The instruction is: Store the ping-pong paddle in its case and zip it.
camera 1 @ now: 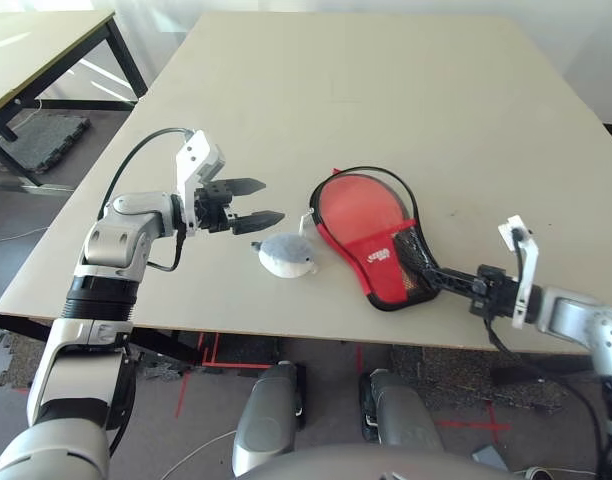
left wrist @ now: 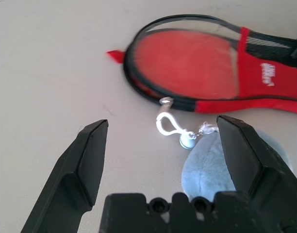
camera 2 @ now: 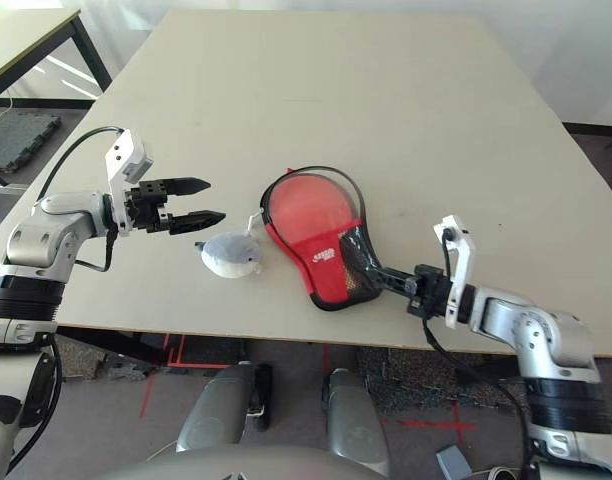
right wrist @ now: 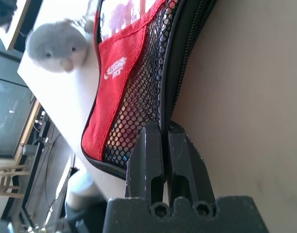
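Note:
The case (camera 1: pixel 381 262) lies flat near the table's front edge, its red logo panel and black mesh pocket facing up. Its black zip edging stands open around the head, and the round red face of the ping-pong paddle (camera 1: pixel 358 210) shows inside. The paddle's handle is hidden under the panel. My right gripper (camera 1: pixel 429 270) is shut on the case's black edge (right wrist: pixel 170 92) at the mesh end. My left gripper (camera 1: pixel 273 200) hovers open to the left of the case, above a grey-white plush animal (camera 1: pixel 286 257). A white clip (left wrist: pixel 165 124) links the plush animal to the case's zip.
The beige table (camera 1: pixel 386 90) stretches far behind the case. Its front edge runs just below the case and plush animal. A second table (camera 1: pixel 36 50) stands off to the far left, across a gap of floor.

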Robot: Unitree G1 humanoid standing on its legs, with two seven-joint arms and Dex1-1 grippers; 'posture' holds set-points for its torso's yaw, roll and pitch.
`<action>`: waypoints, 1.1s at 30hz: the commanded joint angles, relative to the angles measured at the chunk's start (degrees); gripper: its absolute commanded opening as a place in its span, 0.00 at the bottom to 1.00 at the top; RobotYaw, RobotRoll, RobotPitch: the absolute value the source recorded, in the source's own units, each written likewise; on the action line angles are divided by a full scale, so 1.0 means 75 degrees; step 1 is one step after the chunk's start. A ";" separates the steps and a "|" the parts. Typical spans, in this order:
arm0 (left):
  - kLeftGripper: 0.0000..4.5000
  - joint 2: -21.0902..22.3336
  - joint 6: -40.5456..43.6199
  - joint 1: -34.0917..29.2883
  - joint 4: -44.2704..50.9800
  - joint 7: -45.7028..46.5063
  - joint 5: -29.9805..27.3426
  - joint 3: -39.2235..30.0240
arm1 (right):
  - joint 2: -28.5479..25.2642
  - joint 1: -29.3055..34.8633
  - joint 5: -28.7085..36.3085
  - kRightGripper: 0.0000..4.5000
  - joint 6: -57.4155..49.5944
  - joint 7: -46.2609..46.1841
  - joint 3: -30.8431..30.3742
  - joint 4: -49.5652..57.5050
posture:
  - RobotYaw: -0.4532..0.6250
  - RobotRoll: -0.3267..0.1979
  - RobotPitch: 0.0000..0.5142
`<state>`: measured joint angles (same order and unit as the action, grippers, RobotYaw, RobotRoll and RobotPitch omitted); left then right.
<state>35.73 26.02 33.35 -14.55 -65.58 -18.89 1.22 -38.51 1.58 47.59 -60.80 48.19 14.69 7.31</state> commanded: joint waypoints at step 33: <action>1.00 0.0175 -0.0130 0.0157 -0.0292 -0.0256 0.0009 0.0017 | -0.2725 -0.0971 -0.1295 1.00 0.1837 0.1291 -0.0146 0.0393 | 0.48 0.62 0.21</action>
<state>36.39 24.49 35.16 -16.92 -67.15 -18.32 1.96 -58.89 -4.09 40.42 -49.49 57.58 17.14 10.71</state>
